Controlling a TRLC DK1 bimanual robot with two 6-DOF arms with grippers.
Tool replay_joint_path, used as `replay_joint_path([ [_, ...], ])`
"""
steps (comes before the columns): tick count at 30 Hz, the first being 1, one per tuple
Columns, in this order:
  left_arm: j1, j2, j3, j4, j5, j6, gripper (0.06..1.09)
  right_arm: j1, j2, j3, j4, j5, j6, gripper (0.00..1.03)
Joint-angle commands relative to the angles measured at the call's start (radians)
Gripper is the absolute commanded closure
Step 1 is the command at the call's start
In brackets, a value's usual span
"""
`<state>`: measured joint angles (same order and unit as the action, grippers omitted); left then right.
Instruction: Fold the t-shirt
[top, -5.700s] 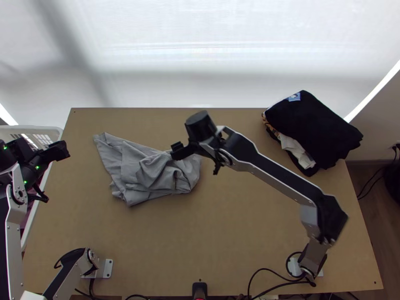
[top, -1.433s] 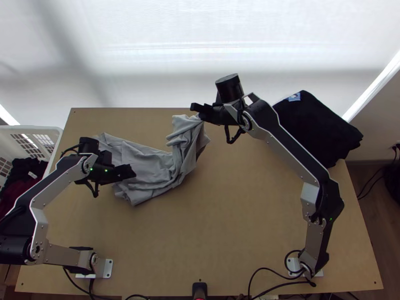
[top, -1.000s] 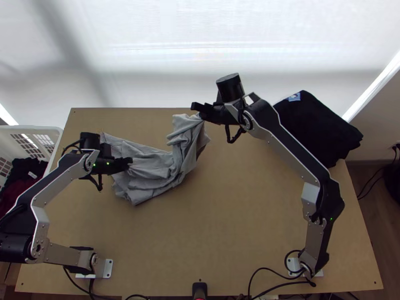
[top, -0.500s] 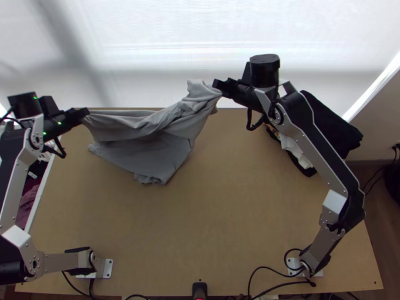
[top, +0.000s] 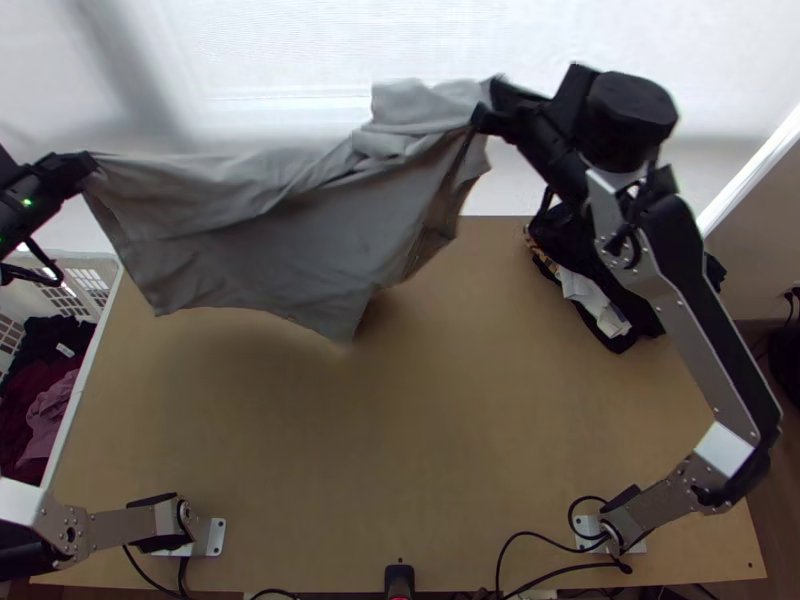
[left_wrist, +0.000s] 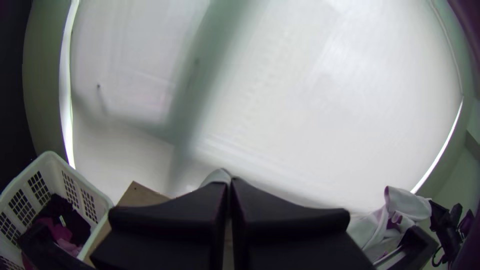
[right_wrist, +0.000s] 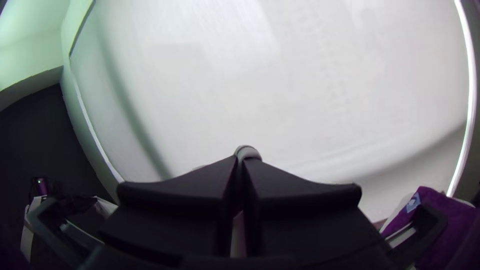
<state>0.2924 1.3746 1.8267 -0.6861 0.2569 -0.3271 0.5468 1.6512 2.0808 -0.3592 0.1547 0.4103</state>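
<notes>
The grey t-shirt (top: 270, 220) hangs stretched between both grippers, raised above the table's far part, with loose folds toward its right end and a lower corner drooping. At its upper left corner my left gripper (top: 88, 168) is shut on the cloth. My right gripper (top: 485, 105) pinches the upper right end. In the left wrist view, a bit of grey cloth stands out beyond the pressed-together fingers of my left gripper (left_wrist: 228, 187). A small loop of cloth likewise pokes from between the closed fingers of my right gripper (right_wrist: 243, 162) in the right wrist view.
A pile of dark folded clothes (top: 600, 280) with a white piece lies at the table's far right, beneath the right arm. The white basket (top: 68, 420) holding dark and pink clothes stands along the left edge. Cables run by the bases at the near edge.
My left gripper went down to the cloth, took hold and moved up and left. My right gripper took the other end and moved up and right. The shirt rose off the table and spread out.
</notes>
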Motion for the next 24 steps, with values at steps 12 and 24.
replay_joint_path([
  [12,0.051,-0.238,0.066,0.1,-0.001,-0.076,1.05,-0.024,-0.38,-0.107,0.181,0.131,-0.252,1.0],
  [24,0.01,-0.548,-0.149,0.209,0.012,-0.182,1.05,-0.002,-0.751,-0.274,-0.014,0.129,-0.295,1.0],
])
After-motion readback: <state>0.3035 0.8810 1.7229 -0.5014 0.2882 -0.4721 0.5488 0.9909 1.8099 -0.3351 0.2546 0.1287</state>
